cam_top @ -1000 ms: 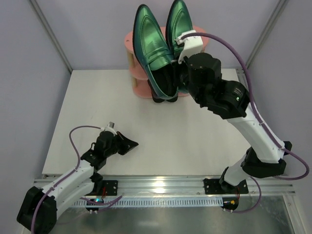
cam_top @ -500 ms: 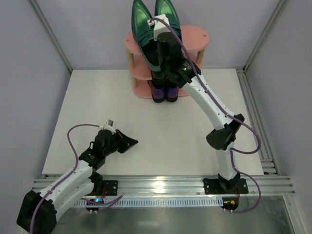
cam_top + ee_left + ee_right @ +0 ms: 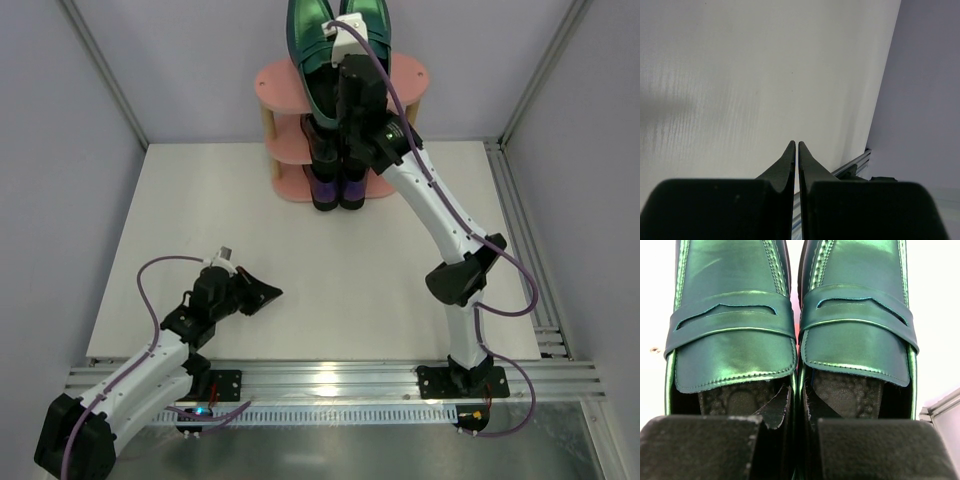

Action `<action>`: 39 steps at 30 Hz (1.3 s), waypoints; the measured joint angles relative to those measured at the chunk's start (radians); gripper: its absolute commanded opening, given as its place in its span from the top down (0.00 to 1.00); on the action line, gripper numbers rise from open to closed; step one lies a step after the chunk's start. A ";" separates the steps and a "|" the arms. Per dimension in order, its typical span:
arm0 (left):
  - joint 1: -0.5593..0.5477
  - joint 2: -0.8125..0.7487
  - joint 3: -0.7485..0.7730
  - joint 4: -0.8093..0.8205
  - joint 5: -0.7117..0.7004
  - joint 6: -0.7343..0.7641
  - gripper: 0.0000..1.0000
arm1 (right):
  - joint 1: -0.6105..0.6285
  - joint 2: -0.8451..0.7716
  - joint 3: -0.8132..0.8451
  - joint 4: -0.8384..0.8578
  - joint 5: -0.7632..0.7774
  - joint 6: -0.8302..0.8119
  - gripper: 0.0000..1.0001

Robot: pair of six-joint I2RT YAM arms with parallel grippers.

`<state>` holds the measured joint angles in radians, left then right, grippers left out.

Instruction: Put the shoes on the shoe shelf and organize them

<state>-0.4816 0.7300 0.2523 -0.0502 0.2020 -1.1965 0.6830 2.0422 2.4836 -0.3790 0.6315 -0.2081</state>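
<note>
My right gripper [image 3: 799, 390] is shut on the two inner walls of the metallic teal-green shoes [image 3: 735, 340], one finger inside each shoe. In the top view this pair [image 3: 312, 40] sits over the top board of the pink shoe shelf [image 3: 410, 80], toes pointing to the back wall and cut off by the frame edge. Whether the soles touch the board I cannot tell. Black shoes [image 3: 322, 140] fill the middle tier and purple shoes [image 3: 325, 188] the bottom one. My left gripper [image 3: 272, 294] lies low over the white table [image 3: 740, 75], shut and holding nothing [image 3: 796, 145].
The shelf stands at the table's back edge against the grey wall. Metal frame posts [image 3: 100, 60] rise at both back corners. An aluminium rail [image 3: 330, 375] runs along the near edge by the arm bases.
The right arm has carried the green pair back from in front of the shelf to over its top board. The left arm has stayed still.
</note>
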 measured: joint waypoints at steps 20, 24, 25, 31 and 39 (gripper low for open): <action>0.044 -0.067 0.007 -0.075 0.000 0.005 1.00 | -0.081 0.000 0.003 -0.013 -0.056 0.166 0.96; 0.048 -0.067 0.007 -0.076 0.002 0.005 1.00 | -0.083 0.000 0.003 -0.014 -0.073 0.186 0.96; 0.048 -0.067 0.007 -0.076 0.003 0.005 1.00 | -0.083 0.000 0.003 -0.014 -0.077 0.189 0.89; 0.053 -0.069 0.007 -0.077 0.005 0.005 1.00 | -0.088 0.000 0.016 0.037 -0.111 0.223 0.56; 0.060 -0.090 0.007 -0.083 0.007 0.004 1.00 | -0.087 -0.034 0.045 0.138 -0.146 0.243 0.46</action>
<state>-0.4221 0.6399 0.2596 -0.1329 0.2092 -1.1923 0.5957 2.0079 2.5290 -0.2405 0.4850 0.0349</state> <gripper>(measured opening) 0.005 0.528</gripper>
